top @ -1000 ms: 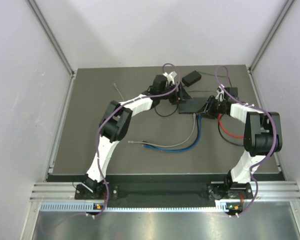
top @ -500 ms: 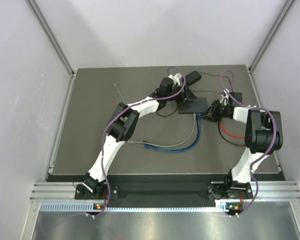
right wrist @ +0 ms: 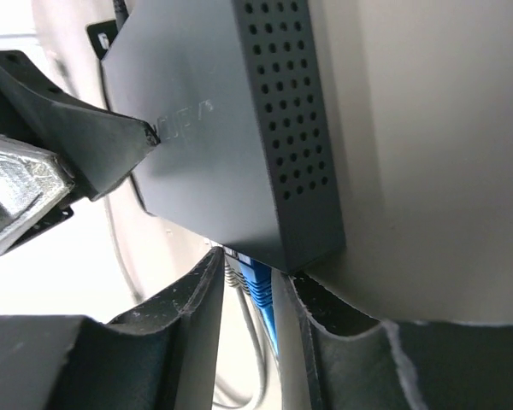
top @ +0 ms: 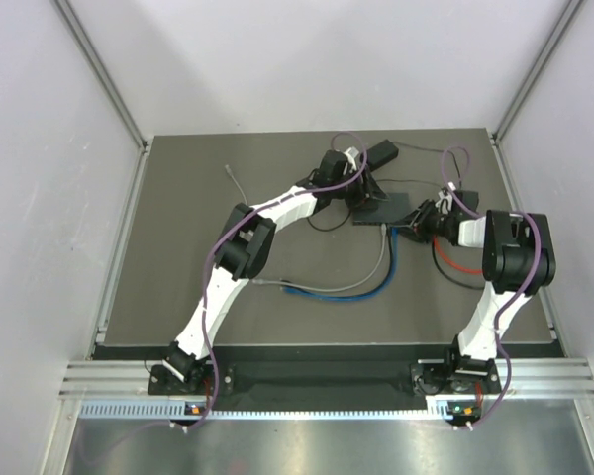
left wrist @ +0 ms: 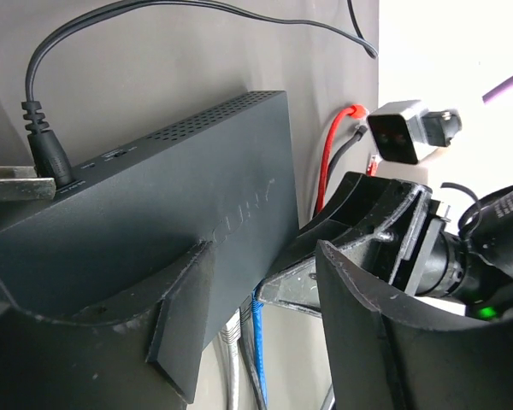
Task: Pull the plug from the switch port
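Blue plug [right wrist: 258,290] at the switch [right wrist: 214,145] edge, between right hand [right wrist: 253,266] fingers [right wrist: 192,320]; grip uncertain.

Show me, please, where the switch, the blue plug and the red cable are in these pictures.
switch [left wrist: 179,196]: left wrist view, flat top face.
blue plug [right wrist: 256,286]: right wrist view, plug body under the switch's corner.
red cable [left wrist: 328,162]: left wrist view, straight run beside the switch.

The switch [right wrist: 214,145] is dark grey, with rows of little round holes on its side. One cable is a blue cable [left wrist: 258,359], one a light grey cable [left wrist: 233,367], one a red cable [left wrist: 330,154]. The worktop [top: 178,257] is dull grey-brown. The left arm [top: 200,315] and right arm [top: 480,319] are white with black joints and a purple wire [left wrist: 511,84].
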`<state>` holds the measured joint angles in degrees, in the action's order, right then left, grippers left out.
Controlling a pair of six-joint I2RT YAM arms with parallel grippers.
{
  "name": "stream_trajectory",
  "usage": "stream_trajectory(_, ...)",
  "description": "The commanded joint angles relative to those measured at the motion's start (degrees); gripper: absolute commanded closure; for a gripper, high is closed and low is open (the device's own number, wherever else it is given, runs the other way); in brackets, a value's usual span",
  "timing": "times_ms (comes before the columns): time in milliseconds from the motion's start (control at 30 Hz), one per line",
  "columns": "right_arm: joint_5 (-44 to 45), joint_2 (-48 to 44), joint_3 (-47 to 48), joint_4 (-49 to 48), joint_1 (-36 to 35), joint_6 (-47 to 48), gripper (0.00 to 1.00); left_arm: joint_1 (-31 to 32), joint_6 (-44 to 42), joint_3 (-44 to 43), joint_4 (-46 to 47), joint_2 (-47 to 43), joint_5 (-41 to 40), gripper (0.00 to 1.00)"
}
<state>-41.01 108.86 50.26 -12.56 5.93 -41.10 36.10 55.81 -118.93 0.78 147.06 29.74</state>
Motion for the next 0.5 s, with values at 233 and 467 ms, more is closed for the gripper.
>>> stream_trajectory(233, 0.41, 3.73, -3.33, -11.79, 1.36, -10.58, 0.80, -0.24, -2.55, -0.95, -6.93, 1.03, -0.29, 0.44)
stream_trajectory(467, 1.20, 4.17, 0.54, -3.36, 1.36, -9.97, 1.00, -0.24, -2.20, -0.95, -6.84, 1.38, 0.41, 0.44)
